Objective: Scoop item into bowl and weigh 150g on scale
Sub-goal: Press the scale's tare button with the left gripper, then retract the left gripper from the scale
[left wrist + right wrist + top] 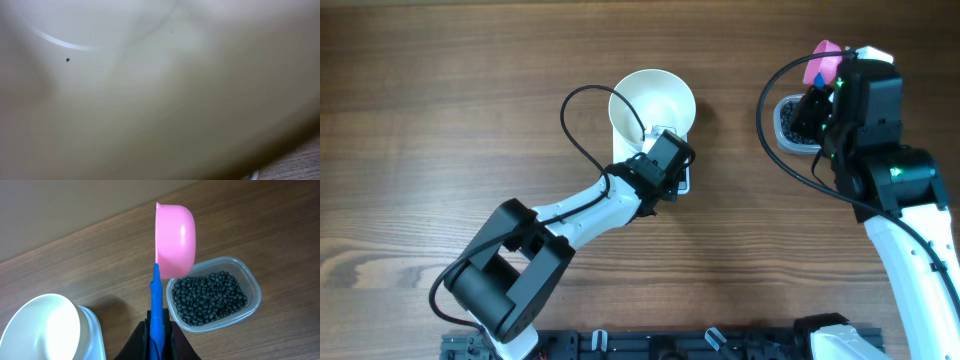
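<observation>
One bowl [650,100], one scale [95,337], one scoop [175,240], one tub [255,292].

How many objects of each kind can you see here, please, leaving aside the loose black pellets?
White bowl: 1
Scale: 1
Clear tub: 1
Pink scoop: 1
Total: 4

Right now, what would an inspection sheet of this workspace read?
Surface: wooden table.
Job's things: white bowl, no beans seen inside, on the scale; black beans in clear tub.
Clutter: nothing seen.
Hands: left hand shut at bowl's near rim; right hand shut on pink scoop, raised near the tub.
Cables: black cables loop off both arms.
Surroundings: black rail at table's near edge.
</observation>
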Robot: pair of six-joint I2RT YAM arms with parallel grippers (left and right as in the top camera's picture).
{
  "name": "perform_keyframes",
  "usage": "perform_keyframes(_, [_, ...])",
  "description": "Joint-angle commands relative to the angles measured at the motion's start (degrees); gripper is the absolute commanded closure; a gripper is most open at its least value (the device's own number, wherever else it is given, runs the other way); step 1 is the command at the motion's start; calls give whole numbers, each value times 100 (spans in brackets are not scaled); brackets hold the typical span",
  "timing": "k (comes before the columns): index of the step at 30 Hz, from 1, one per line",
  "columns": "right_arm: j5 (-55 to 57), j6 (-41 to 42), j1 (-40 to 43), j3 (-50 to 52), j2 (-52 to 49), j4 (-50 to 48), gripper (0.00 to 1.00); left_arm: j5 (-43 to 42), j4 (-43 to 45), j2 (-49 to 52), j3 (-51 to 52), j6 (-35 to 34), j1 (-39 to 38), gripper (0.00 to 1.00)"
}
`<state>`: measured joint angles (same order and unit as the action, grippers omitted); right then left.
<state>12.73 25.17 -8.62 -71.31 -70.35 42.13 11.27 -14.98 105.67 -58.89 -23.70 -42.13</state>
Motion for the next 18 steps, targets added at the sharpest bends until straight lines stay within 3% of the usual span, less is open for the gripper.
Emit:
perform_keyframes(1, [140, -114, 24, -96, -17, -11, 96, 74, -184, 262, 146, -52, -4, 96])
perform_keyframes(10, [140, -70, 24, -96, -17, -31, 96, -553, -564, -977, 146, -52, -20, 96])
perform_keyframes(18, [140, -122, 66, -96, -17, -7, 96, -1078, -1147, -2951, 146, -52, 48, 91])
